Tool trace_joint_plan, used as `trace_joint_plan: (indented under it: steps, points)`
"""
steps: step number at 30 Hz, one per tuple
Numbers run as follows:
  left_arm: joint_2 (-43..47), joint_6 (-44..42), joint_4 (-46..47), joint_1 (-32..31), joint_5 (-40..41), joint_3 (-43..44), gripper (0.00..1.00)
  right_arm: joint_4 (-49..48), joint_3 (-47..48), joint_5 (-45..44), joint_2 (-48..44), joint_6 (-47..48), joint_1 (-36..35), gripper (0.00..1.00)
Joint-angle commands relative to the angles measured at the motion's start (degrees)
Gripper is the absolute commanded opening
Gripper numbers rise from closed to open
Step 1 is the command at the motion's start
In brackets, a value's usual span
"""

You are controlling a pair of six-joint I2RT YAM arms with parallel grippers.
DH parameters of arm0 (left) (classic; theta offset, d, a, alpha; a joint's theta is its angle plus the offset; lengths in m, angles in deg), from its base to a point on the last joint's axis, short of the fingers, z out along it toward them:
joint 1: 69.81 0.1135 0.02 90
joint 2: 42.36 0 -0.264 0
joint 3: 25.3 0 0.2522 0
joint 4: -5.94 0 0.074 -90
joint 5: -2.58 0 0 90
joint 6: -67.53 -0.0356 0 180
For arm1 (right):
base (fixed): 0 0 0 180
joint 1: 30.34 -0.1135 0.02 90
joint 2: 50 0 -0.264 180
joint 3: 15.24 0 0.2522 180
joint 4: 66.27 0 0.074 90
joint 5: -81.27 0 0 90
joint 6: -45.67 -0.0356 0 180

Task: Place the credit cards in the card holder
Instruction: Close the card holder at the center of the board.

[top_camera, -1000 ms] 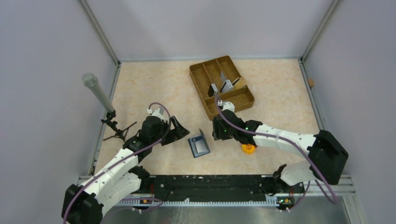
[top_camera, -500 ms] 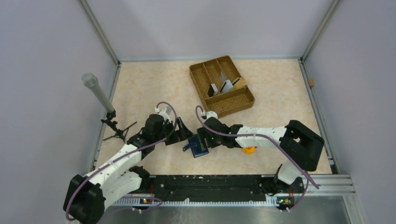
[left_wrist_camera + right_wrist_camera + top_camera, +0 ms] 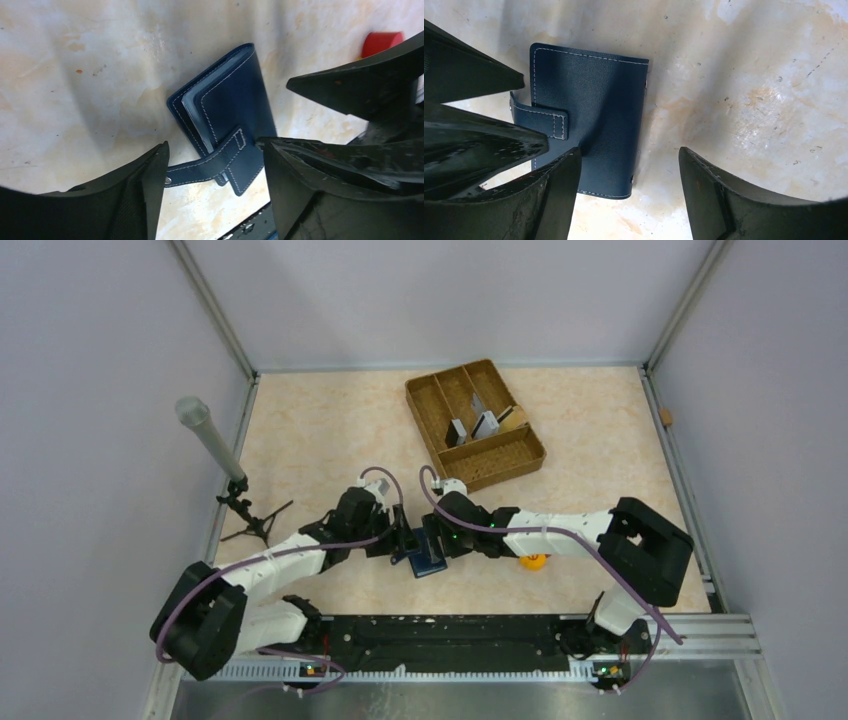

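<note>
Both sets of jaws gape wide w/ nothing gripped. L jaws straddle the card holder (image 3: 235,115): its loose snap tab (image 3: 210,162) runs across the gap, tab end right at one finger (image 3: 125,200); can't tell if touching. R jaws hang over the same holder from the other side, one finger (image 3: 549,195) overlapping its corner in the wrist view, the other over bare table (image 3: 749,75); contact not clear. Holder lies flat on the table, folded shut but unsnapped, pale inner leaves showing at one edge. Seen from above, the card holder (image 3: 428,564) sits near-centre btwn the two wrists, left arm (image 3: 290,560) reaching in from the left, right arm (image 3: 560,535) from the right. Red round piece (image 3: 381,41) lies just past the holder in L wrist view; yellow-orange piece (image 3: 533,561) peeps out beside the right arm. Credit cards (image 3: 472,426), grey, stand leaning in a middle compartment of the brown tray (image 3: 430,390), far-centre, well apart from the holder. Mic on small tripod (image 3: 210,440) at left edge.
</note>
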Motion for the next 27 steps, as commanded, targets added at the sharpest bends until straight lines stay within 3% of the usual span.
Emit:
trace_joint_plan:
  steps: [1, 6, 10, 20, 27]
  points:
    - [-3.6, -2.6, 1.7, -2.9, 4.2, 2.6, 0.69, -2.3, 0.3, 1.0, 0.5, -1.2, -0.2, 0.69]
    - [-6.0, -3.0, -2.5, -5.9, 8.9, 4.4, 0.51, -4.1, -3.2, 4.3, -2.3, -3.0, 1.5, 0.69]
    - [-6.8, -2.0, -3.2, -6.8, 9.3, 2.8, 0.42, -7.4, -7.8, 9.0, -6.4, -5.4, 3.8, 0.68]
    - [-8.0, -0.1, -2.4, -7.5, 9.4, 0.0, 0.25, -20.7, -17.5, 15.9, -7.4, -15.5, 5.8, 0.55]
    - [-8.9, 1.7, -1.1, -7.5, 9.5, -1.9, 0.23, -27.3, -20.1, 16.6, -5.0, -20.0, 5.9, 0.47]
